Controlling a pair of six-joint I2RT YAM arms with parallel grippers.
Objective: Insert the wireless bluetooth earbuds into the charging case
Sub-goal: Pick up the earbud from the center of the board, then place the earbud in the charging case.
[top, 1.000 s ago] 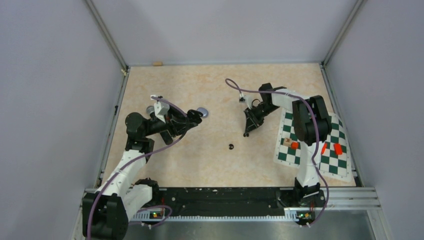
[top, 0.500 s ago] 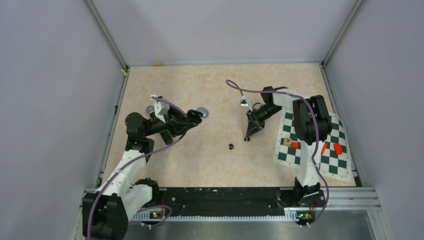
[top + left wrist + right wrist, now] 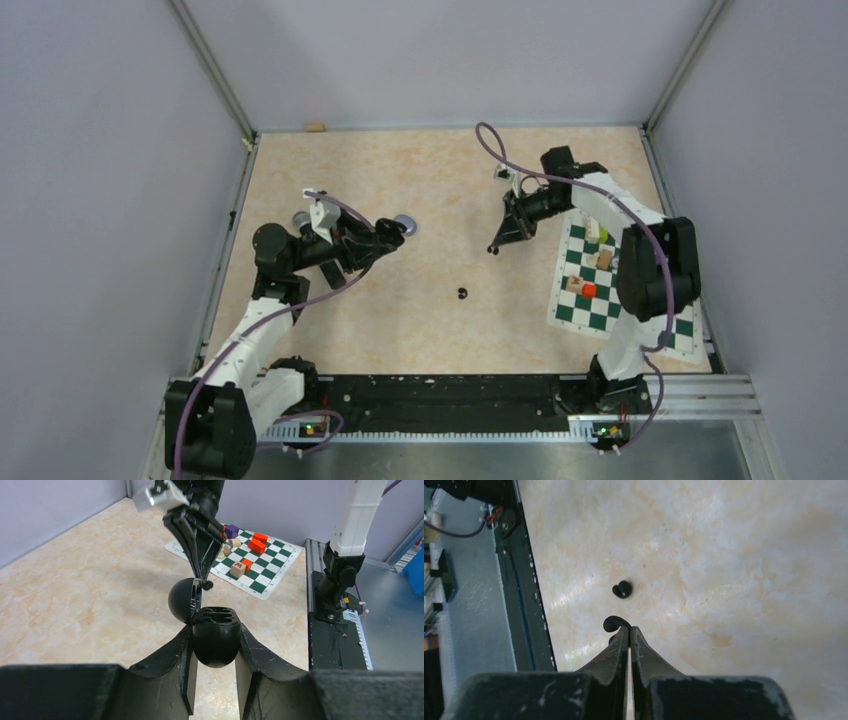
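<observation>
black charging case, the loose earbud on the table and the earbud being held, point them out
black charging case [image 3: 216,645]: left wrist view, front of its rounded lower shell
loose earbud [image 3: 622,589]: right wrist view, its middle
held earbud [image 3: 612,624]: right wrist view, the curved end that sticks out

Overhead camera, high at the near edge, sees the whole table [image 3: 330,170]. Left wrist view looks low across it; right wrist view stares closely down at it.

On my right, a checkered mat [image 3: 575,312] is lying flat on the marbled tabletop [image 3: 400,310], carrying red blocks [image 3: 257,545], a tan block [image 3: 237,569] and a purple block [image 3: 231,530].
</observation>
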